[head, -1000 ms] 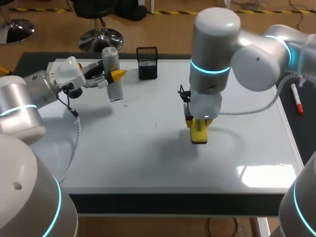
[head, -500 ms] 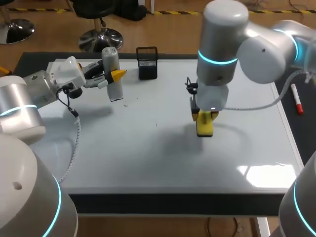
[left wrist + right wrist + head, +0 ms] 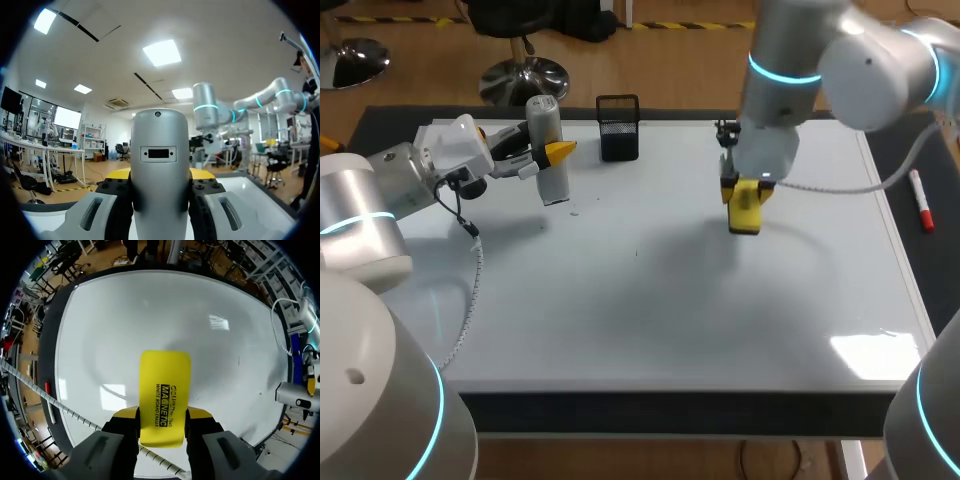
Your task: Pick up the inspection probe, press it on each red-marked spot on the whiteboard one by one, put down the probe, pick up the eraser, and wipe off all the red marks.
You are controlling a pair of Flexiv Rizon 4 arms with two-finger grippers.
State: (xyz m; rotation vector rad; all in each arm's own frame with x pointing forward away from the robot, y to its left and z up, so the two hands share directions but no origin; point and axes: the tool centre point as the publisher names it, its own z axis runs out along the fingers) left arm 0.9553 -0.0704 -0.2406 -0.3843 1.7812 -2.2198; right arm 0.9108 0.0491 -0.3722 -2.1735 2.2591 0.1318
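Between the fingers of my left gripper [image 3: 556, 152]: one probe [image 3: 551, 178], a grey cylinder standing about upright. The fingers are clamped on its sides, one yellow tip showing past it. Its lower end is clear above the whiteboard [image 3: 620, 320], not touching it.

Between the fingers of my right gripper [image 3: 744, 196]: one yellow eraser [image 3: 746, 216], gripped from both sides, its free end sticking out ahead of the fingertips toward the board. From the wrist it sits square between the two tips, with its shadow on the board just ahead. Contact with the board: cannot tell.

Beside my left gripper, on the side toward my right arm, near the board's far edge: one black mesh basket [image 3: 618, 128], upright and apart from the probe.

On the board: two small dark specks, one [image 3: 572, 210] just beside the probe's lower end, one [image 3: 637, 252] between my two grippers.

Outboard of my right gripper, off the board on the dark table: one marker [image 3: 921, 203] with a red cap, lying flat, well apart from the eraser.

Count: two grippers, both loaded; one probe, one eraser, one basket, one marker.
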